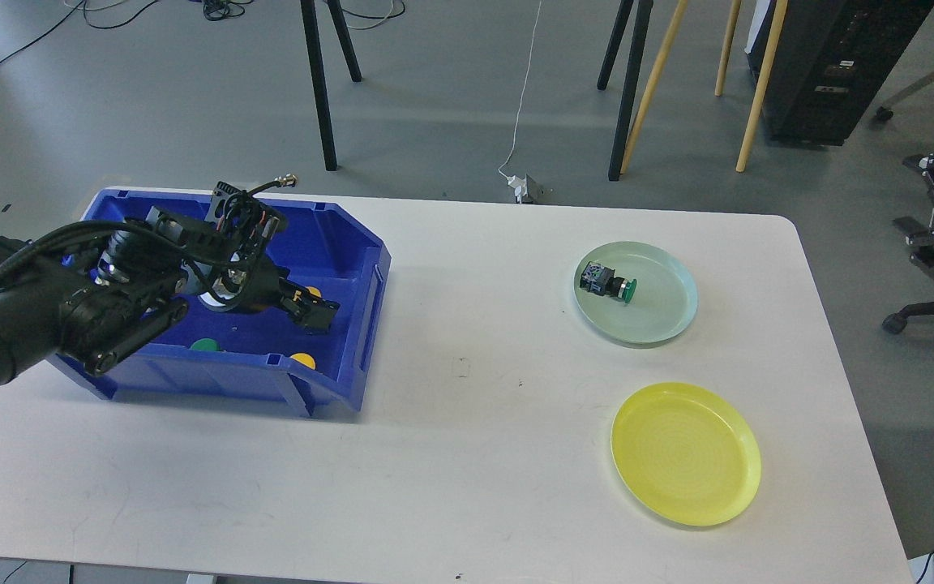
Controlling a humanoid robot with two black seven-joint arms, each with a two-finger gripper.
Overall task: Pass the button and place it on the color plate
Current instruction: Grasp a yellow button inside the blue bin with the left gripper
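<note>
So the left arm comes in from the left edge and reaches down into the blue bin (370,280), which sits at the worktop's (467,454) far-left corner. The left hand (317,312) is low inside the bin, close to its right wall, fingers pointing toward the worktop's right end. It's dark and seen at an awkward angle, so there's no telling how far open it is or whether it has anything pinched.

Inside the bin, a yellow button (302,359) lies by the near wall, just beside the hand, and a green button (206,345) lies further left along that same wall. Another bit of yellow peeks out right behind the fingers, mostly hidden.

Over toward the right end of the worktop, the pale green plate (661,312) already has a green-capped button (609,284) lying on its side in the left part. The yellow plate (686,454) sits nearer the front edge, just in front of the green one, not touching it.

The right hand isn't visible anywhere on the worktop.
</note>
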